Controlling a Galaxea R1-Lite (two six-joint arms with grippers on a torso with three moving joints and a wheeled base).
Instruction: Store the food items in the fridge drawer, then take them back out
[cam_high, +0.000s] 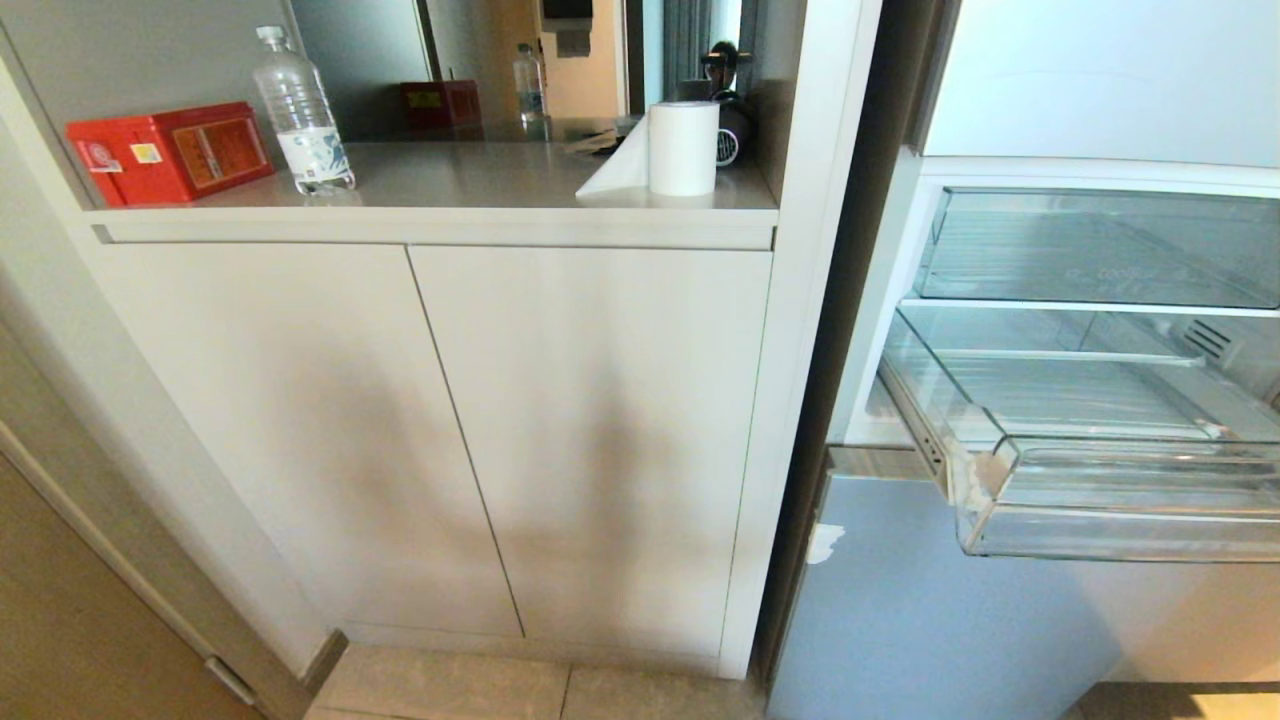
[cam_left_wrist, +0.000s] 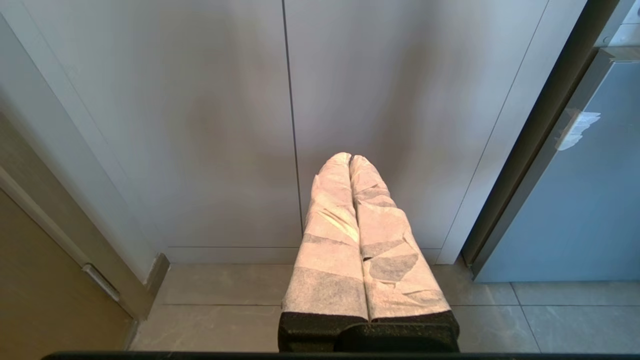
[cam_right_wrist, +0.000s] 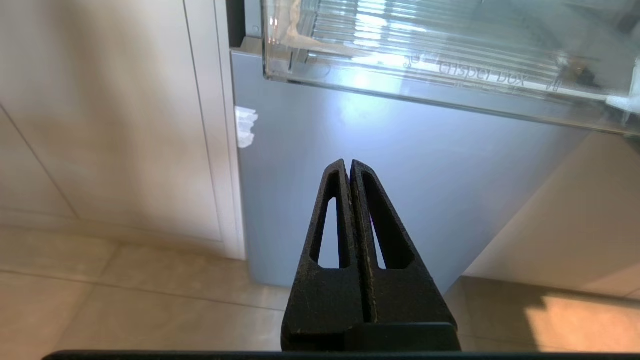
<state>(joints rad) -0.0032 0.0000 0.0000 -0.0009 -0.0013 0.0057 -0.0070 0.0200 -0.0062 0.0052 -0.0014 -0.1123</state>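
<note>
Both arms hang low and neither appears in the head view. The left gripper (cam_left_wrist: 350, 159), its fingers wrapped in pale tape, is pressed shut on nothing and points at the grey cupboard doors (cam_left_wrist: 240, 125). The right gripper (cam_right_wrist: 348, 162), bare black, is likewise closed and empty, aimed at the blue-grey lower fridge door (cam_right_wrist: 400, 165) just under the pulled-out drawer.

That wide clear plastic fridge drawer with the ribbed floor (cam_high: 1100, 500) stands open on the right, its thick front lip jutting toward us, and nothing shows inside it as far as the pictures reach. The clear compartment above it (cam_high: 1090, 250) looks bare too. No red produce can be seen anywhere: not in the drawer, not on the counter, though the counter's far right is partly hidden.

On the grey countertop (cam_high: 450, 175) sit a red box (cam_high: 170, 150), a clear water bottle (cam_high: 300, 115) and a white paper roll (cam_high: 683, 148).

So either nothing has been stored or everything is already back out; with the arms stowed and empty, I cannot tell which.
</note>
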